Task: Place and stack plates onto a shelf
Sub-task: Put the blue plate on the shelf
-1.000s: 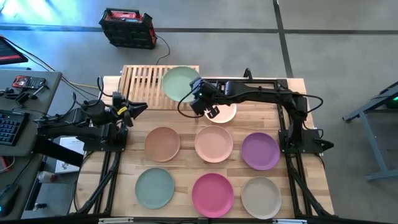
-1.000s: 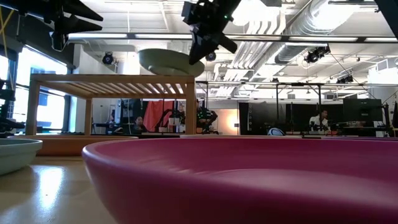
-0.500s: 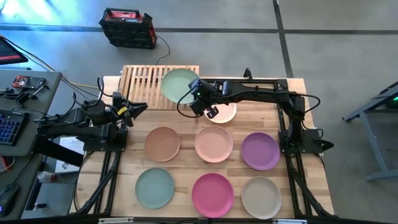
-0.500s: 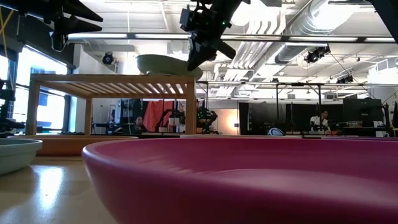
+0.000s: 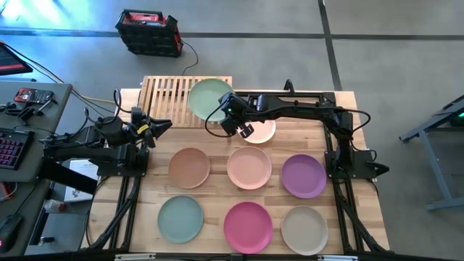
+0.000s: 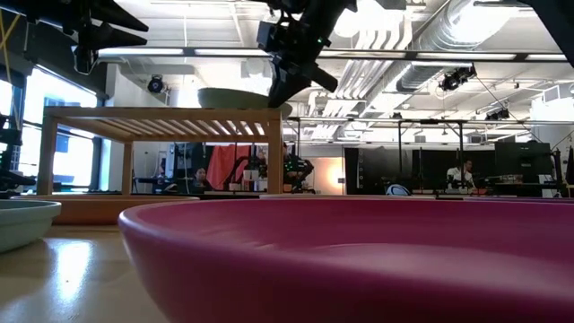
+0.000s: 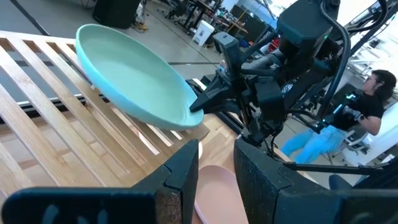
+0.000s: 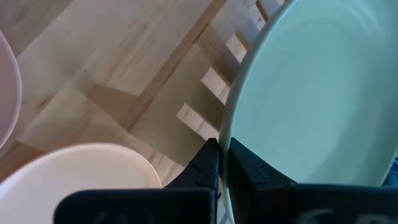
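Observation:
The sage green plate (image 5: 209,97) hangs tilted over the right end of the slatted light-wood shelf (image 5: 167,98), close above its top (image 6: 161,113). My right gripper (image 5: 225,116) is shut on the plate's rim at the side facing the table's near right. My left gripper (image 5: 165,125) waits open left of the brown plate (image 5: 189,167), pointing toward the table's right. Seven more plates lie flat on the table: peach (image 5: 262,132), brown, pink (image 5: 249,167), purple (image 5: 303,175), teal (image 5: 180,219), magenta (image 5: 248,227), beige (image 5: 304,230). My right gripper pinches the sage green plate's rim (image 8: 225,140) between its two fingers, one on the upper face and one underneath. The fingers come in slanting down from the table's right. The plate (image 7: 134,74) sits tilted, its held edge higher; whether its far edge touches the slats I cannot tell.
The shelf stands at the table's far left, its slats bare left of the plate. The peach plate lies right under my right gripper. The magenta plate (image 6: 359,260) fills the low view's foreground. A desk with a keyboard (image 5: 11,148) stands left of the table.
My right gripper has moved down and slightly toward the table's left, carrying the sage green plate lower, until its underside is just above the shelf's top. The hold has stayed shut.

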Controlling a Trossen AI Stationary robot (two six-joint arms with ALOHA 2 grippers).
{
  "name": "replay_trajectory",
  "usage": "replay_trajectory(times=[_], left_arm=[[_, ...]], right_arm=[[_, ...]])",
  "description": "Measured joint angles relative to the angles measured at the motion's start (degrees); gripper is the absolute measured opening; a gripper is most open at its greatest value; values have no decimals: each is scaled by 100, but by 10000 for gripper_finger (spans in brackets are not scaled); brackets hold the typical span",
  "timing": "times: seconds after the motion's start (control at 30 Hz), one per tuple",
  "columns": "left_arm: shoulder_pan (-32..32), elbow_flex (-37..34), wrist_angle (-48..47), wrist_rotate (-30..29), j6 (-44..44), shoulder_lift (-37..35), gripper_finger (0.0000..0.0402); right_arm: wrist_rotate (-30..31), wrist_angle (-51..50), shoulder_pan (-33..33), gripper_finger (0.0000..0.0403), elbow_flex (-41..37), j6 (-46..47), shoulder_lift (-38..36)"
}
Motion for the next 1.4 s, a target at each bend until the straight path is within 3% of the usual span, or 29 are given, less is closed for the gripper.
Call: replay_trajectory(times=[0.53, 1.4], left_arm=[[0, 0, -58, 3, 134, 0, 90], [0, 0, -168, 2, 159, 0, 90]], right_arm=[[61, 208, 90, 0, 0, -401, 2], [124, 208, 128, 6, 0, -252, 2]])
